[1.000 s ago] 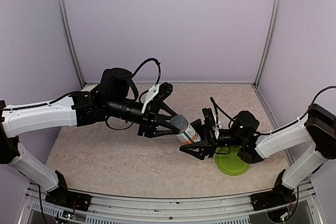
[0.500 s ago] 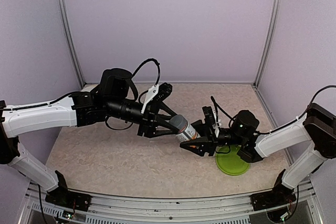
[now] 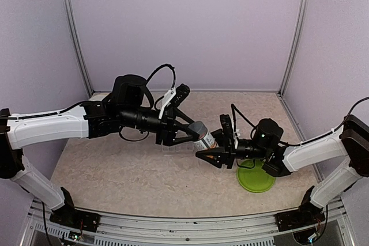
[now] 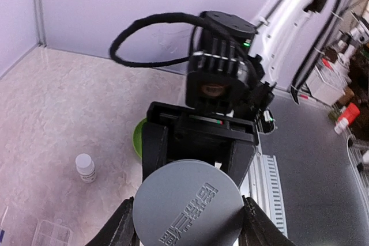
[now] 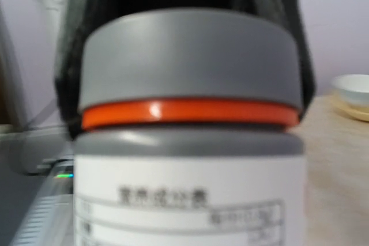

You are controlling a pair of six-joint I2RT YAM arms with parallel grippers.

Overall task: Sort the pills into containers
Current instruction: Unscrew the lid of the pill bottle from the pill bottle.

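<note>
A grey-capped, white-labelled bottle (image 3: 203,137) hangs in mid-air between both arms. My left gripper (image 3: 190,132) is shut on its grey cap (image 4: 187,203), one finger on each side. My right gripper (image 3: 210,151) is closed round the bottle's body from the other end. The cap, an orange ring and the label (image 5: 190,200) fill the right wrist view and hide that gripper's fingers. The clear compartment box (image 4: 51,235) lies on the table at the bottom left of the left wrist view. No pills show.
A small white bottle (image 4: 85,167) stands on the table near the box. A green dish (image 3: 255,180) lies under my right arm. A pale bowl (image 5: 353,87) shows far off. Purple walls enclose the table.
My right gripper has stayed at the bottle and its fingers have narrowed round it. My left gripper has shifted slightly with the bottle.
</note>
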